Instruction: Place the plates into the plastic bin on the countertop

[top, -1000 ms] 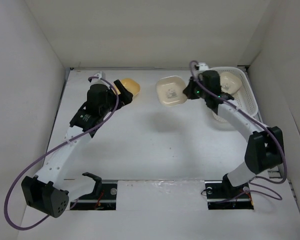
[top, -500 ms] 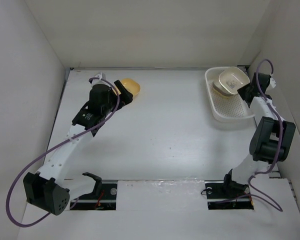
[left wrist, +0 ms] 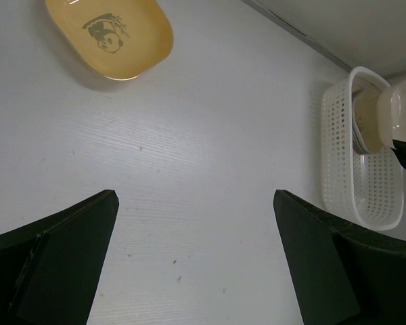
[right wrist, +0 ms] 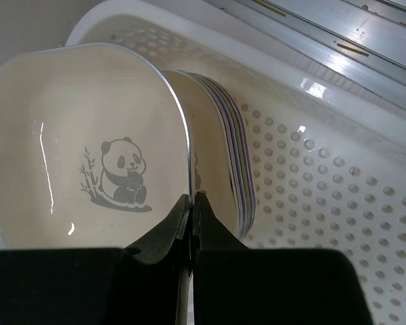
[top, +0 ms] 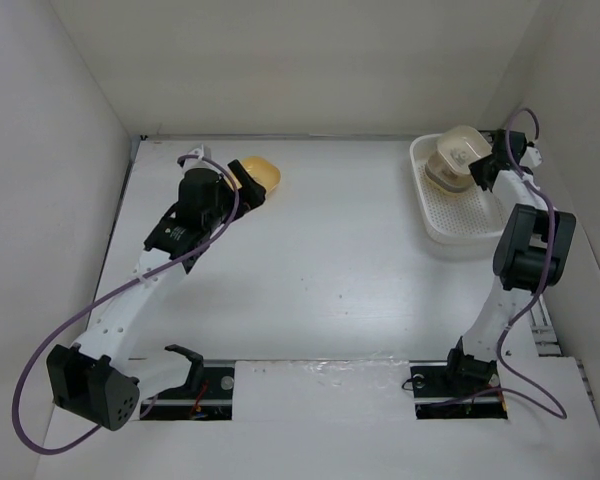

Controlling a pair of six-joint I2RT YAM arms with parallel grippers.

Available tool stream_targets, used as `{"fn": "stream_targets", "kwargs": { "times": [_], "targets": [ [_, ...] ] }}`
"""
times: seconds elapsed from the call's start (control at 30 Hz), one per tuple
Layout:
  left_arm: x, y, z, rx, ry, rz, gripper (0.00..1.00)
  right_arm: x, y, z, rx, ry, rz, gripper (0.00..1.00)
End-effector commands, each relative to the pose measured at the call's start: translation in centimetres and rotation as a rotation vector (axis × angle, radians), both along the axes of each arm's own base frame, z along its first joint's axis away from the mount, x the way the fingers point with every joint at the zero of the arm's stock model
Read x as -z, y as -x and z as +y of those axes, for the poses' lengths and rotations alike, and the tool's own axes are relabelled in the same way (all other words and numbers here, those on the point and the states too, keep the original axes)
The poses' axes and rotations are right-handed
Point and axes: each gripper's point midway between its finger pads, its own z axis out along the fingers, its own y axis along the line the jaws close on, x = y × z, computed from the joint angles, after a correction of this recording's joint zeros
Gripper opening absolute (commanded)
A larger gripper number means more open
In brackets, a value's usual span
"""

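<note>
My right gripper (right wrist: 191, 203) is shut on the rim of a cream plate (right wrist: 88, 142) with a panda picture. It holds the plate on edge over the white plastic bin (right wrist: 338, 203), against a stack of plates (right wrist: 227, 156) leaning there. In the top view the cream plate (top: 462, 146) is at the bin's (top: 470, 225) far end, by the right gripper (top: 483, 168). A yellow plate (top: 262, 172) lies on the countertop (top: 320, 270) at the back left, also in the left wrist view (left wrist: 111, 35). My left gripper (top: 238, 190) is open and empty, well above the countertop.
White walls enclose the countertop on the left, back and right. The bin (left wrist: 362, 169) stands in the far right corner. Metal rails (right wrist: 338, 40) run just beyond the bin.
My right arm swung from the table's middle to the far right corner with the cream plate, which now stands on edge over the bin. The left arm has not moved.
</note>
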Motion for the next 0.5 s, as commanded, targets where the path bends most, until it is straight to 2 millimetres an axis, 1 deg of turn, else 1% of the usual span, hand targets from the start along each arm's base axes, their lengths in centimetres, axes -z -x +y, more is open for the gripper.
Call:
{"fn": "stream_targets", "kwargs": {
  "times": [0.0,0.03,0.07,0.13,0.17,0.2,0.23,0.3,0.33,0.37,0.4,0.43,0.47],
  "targets": [
    [-0.5,-0.4,0.0,-0.008,0.013,-0.029,1.0,-2.0,-0.9,-0.6,-0.009,0.064,-0.007,0.06],
    [-0.5,-0.4,0.0,-0.008,0.012,-0.029,1.0,-2.6,-1.3,-0.4,-0.021,0.059,-0.022,0.06],
    [-0.1,-0.5,0.0,-0.008,0.008,-0.018,1.0,-2.6,-1.3,-0.4,-0.021,0.059,-0.023,0.1],
    [0.3,-0.6,-0.1,-0.008,0.004,-0.01,1.0,-2.7,-1.7,0.8,-0.048,0.069,-0.029,0.16],
    [0.3,-0.6,-0.1,-0.008,0.004,-0.009,1.0,-2.9,-1.7,0.6,-0.039,0.076,-0.025,0.3],
    [0.8,-0.7,-0.1,-0.008,-0.003,0.009,1.0,-2.9,-1.8,1.1,-0.048,0.089,-0.02,0.35],
    [0.4,-0.8,-0.1,-0.008,0.001,-0.001,1.0,-2.7,-1.6,1.5,-0.05,0.091,-0.007,0.43],
    [0.9,-0.9,0.0,-0.018,-0.011,0.016,1.0,-2.5,-1.4,1.3,-0.042,0.095,0.006,0.56],
    [0.9,-1.0,0.3,-0.037,-0.01,0.015,1.0,-2.9,-1.2,1.7,-0.041,0.103,0.005,0.6],
    [1.7,-1.1,0.5,-0.056,-0.017,0.04,1.0,-2.9,-1.2,1.6,-0.047,0.109,0.008,0.62],
    [2.0,-1.4,0.7,-0.082,-0.014,0.049,1.0,-4.6,-1.0,1.7,-0.045,0.116,-0.021,0.62],
    [3.3,-1.1,1.2,-0.119,-0.024,0.1,1.0,-5.1,-0.7,2.0,-0.045,0.123,-0.021,0.64],
    [4.0,-1.5,1.9,-0.179,0.004,0.13,1.0,-5.5,-0.3,3.0,-0.051,0.135,-0.029,0.66]
  ]
}}
